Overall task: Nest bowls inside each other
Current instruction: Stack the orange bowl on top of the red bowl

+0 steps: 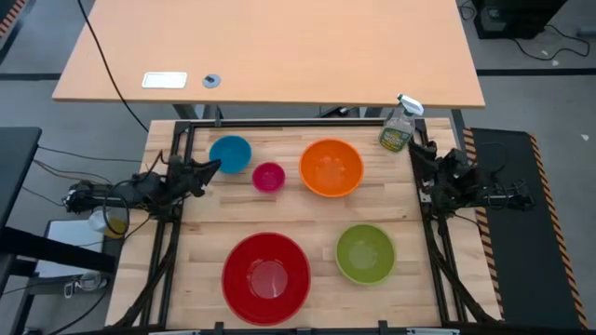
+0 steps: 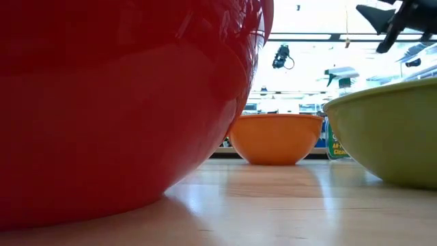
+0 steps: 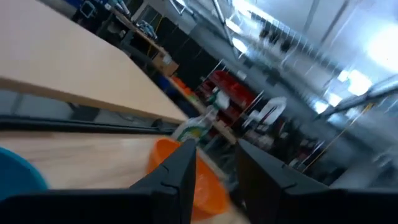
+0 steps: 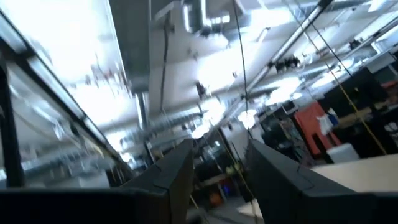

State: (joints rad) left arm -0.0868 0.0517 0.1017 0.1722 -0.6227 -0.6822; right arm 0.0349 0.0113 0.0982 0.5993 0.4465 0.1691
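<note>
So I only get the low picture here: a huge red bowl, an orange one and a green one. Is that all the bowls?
Observer: No. From above, a small blue bowl and a smaller magenta bowl sit behind the red bowl, which hides them from you.
Operator: Is anything stacked yet?
Observer: No, all five stand apart, the orange bowl and the green bowl included.
Operator: Where are the arms?
Observer: The left gripper is by the blue bowl's edge, holding nothing; the right gripper waits at the table's right edge, near a spray bottle.
</note>
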